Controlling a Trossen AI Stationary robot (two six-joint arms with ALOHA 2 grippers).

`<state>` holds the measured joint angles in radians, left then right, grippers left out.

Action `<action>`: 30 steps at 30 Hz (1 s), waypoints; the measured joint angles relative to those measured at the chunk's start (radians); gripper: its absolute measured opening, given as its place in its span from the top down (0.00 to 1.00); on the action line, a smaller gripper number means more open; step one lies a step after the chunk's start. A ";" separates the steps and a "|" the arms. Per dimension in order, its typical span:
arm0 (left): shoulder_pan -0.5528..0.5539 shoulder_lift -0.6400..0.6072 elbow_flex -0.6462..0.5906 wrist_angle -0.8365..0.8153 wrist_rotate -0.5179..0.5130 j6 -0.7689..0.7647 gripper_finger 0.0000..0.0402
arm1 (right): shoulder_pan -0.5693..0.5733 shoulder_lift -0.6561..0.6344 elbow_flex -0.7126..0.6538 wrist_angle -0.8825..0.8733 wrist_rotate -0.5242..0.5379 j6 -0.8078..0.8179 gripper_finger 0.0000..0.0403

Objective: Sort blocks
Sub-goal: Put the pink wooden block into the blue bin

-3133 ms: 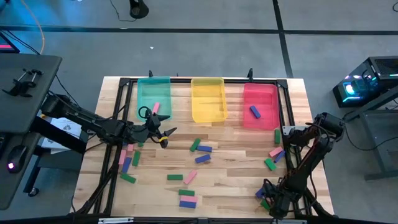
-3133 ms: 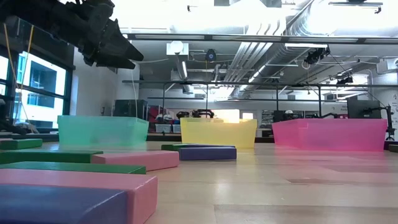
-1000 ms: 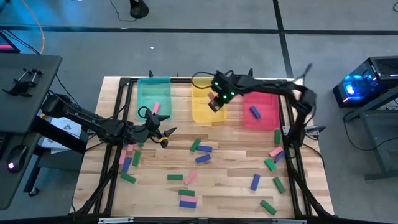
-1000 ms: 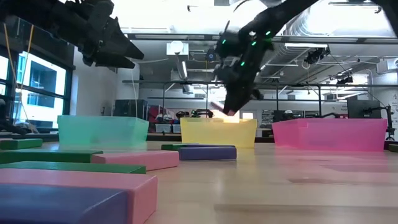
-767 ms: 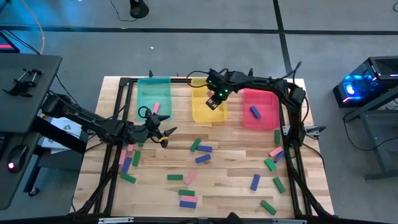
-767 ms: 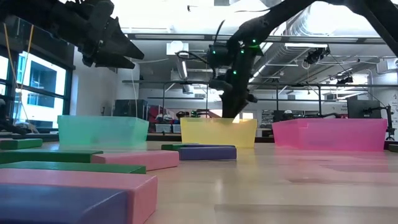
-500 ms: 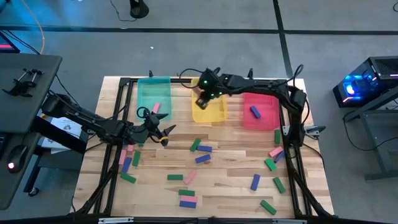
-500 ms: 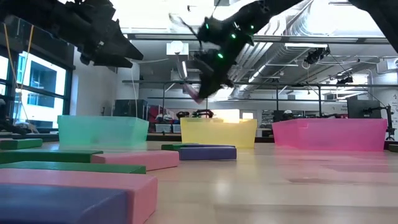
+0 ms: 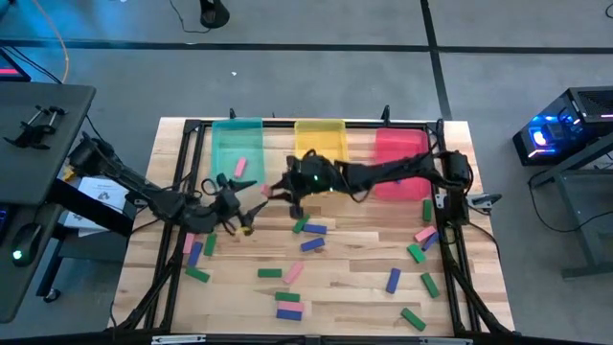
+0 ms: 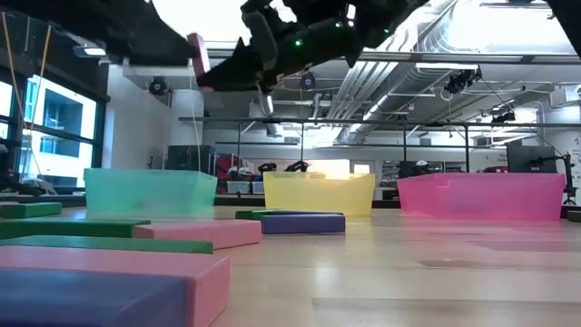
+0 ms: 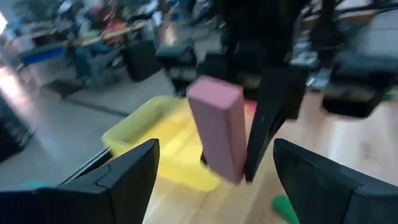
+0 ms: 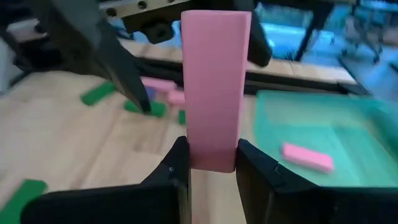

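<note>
My right gripper (image 9: 275,190) reaches across the table from the right, shut on a pink block (image 12: 214,93), above the boards in front of the teal tray (image 9: 237,144). My left gripper (image 9: 249,205) stands open just left of it. In the left wrist view the pink block (image 11: 216,127) hangs ahead of my open left gripper (image 11: 214,186), touching neither finger. Several pink, green and blue blocks (image 9: 311,244) lie flat on the table. One pink block (image 12: 308,155) lies in the teal tray. My right gripper pinches the pink block between its two fingers (image 12: 171,171) by the two long sides at one end (image 12: 211,158). The fingers come nearly level from the table's right and lie across the upright block. The block sticks up above the fingertips, lifted clear of the table.
The yellow tray (image 9: 319,129) and the red tray (image 9: 402,144) stand beside the teal one along the far edge. A black frame (image 9: 187,163) runs around the table top. Loose blocks lie at the left (image 9: 196,251), in the middle and at the near right (image 9: 414,318).
My right gripper has swung from over the yellow tray toward the table's left and somewhat nearer, up to my left gripper. Its wrist has rolled, and the pink block stayed in its hold. My left gripper has turned a little and stayed open.
</note>
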<state>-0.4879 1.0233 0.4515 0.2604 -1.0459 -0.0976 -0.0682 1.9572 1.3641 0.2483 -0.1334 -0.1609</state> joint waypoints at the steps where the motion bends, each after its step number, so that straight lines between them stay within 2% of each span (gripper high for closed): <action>1: -0.021 0.001 0.000 0.029 -0.003 0.031 0.25 | 0.012 0.000 -0.019 0.038 0.000 0.004 0.85; 4: -0.063 0.021 0.000 0.119 0.001 0.134 0.25 | 0.040 0.000 -0.051 0.117 0.000 0.022 0.85; 7: -0.072 0.055 0.001 0.207 0.066 0.205 0.25 | 0.057 -0.001 -0.063 0.159 0.000 0.025 0.85; 12: -0.054 0.134 0.000 0.330 0.133 0.242 0.25 | 0.078 -0.002 -0.064 0.167 -0.015 0.022 0.85; 16: -0.049 0.172 0.000 0.399 0.178 0.246 0.30 | 0.095 -0.002 -0.064 0.160 -0.018 0.011 0.85; 21: -0.071 0.170 0.000 0.399 0.195 0.207 0.45 | 0.118 -0.002 -0.064 0.149 -0.018 -0.004 0.85; 28: -0.110 0.156 0.000 0.394 0.203 0.202 0.79 | 0.149 -0.003 -0.064 0.132 -0.033 -0.010 0.83; 30: -0.115 0.156 0.000 0.386 0.206 0.199 0.81 | 0.154 -0.003 -0.064 0.119 -0.038 -0.006 0.81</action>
<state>-0.6027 1.1792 0.4519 0.6463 -0.8398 0.1016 0.0860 1.9545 1.3003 0.3677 -0.1709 -0.1665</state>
